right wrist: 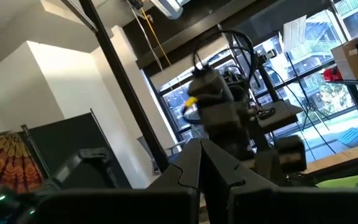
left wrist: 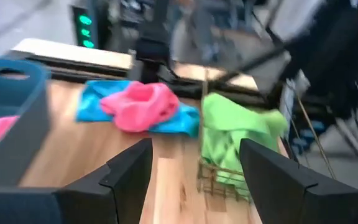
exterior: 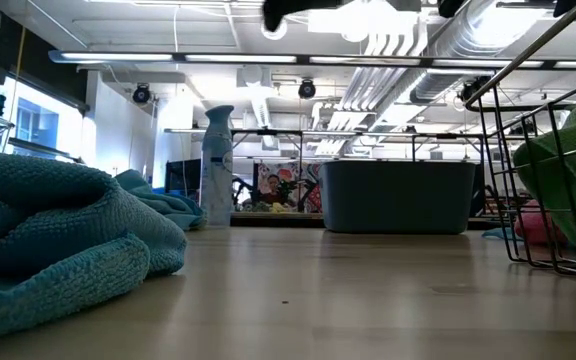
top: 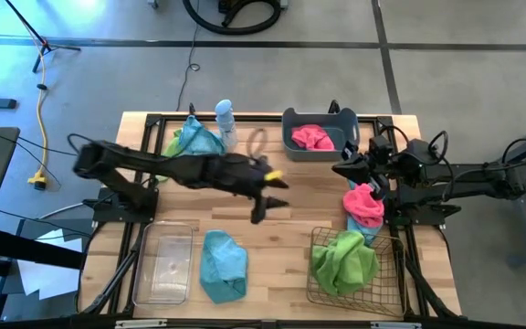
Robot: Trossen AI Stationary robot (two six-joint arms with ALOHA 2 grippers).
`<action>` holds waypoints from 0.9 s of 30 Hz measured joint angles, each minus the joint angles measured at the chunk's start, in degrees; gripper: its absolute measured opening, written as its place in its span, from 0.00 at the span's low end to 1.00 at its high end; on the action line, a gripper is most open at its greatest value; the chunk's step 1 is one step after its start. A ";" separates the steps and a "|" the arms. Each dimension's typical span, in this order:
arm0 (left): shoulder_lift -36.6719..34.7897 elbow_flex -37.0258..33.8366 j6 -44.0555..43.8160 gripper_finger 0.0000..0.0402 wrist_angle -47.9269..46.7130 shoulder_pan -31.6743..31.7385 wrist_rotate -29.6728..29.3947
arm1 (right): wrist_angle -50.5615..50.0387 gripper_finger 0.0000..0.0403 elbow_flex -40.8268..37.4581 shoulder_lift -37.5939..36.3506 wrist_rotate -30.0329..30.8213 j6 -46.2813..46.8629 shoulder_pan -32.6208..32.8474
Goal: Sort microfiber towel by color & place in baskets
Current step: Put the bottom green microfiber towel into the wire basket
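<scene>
Both my arms were dark, near-black jointed links with black cables looping off them. The left gripper (top: 265, 203) carried a small yellow marking near its wrist; its fingers (left wrist: 128, 171) were matte, angular wedges, as were the right gripper's (right wrist: 202, 163).

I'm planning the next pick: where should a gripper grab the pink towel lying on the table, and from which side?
Probably from above, pinching the raised bunched fold at the middle of the pink towel. It lies crumpled on a teal towel, so a high pinch should lift pink alone. The open left gripper is empty.
</scene>
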 joint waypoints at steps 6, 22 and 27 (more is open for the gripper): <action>-11.49 -15.58 -6.11 0.57 12.42 -0.63 -8.55 | -0.48 0.00 0.00 0.01 -1.10 0.02 0.00; -32.16 -31.18 -1.08 0.57 23.70 3.19 -17.17 | -34.76 0.00 15.81 7.64 1.77 0.45 6.08; -38.92 -31.24 3.15 0.57 21.66 4.98 -15.10 | -54.51 0.00 27.30 17.01 5.20 8.70 12.10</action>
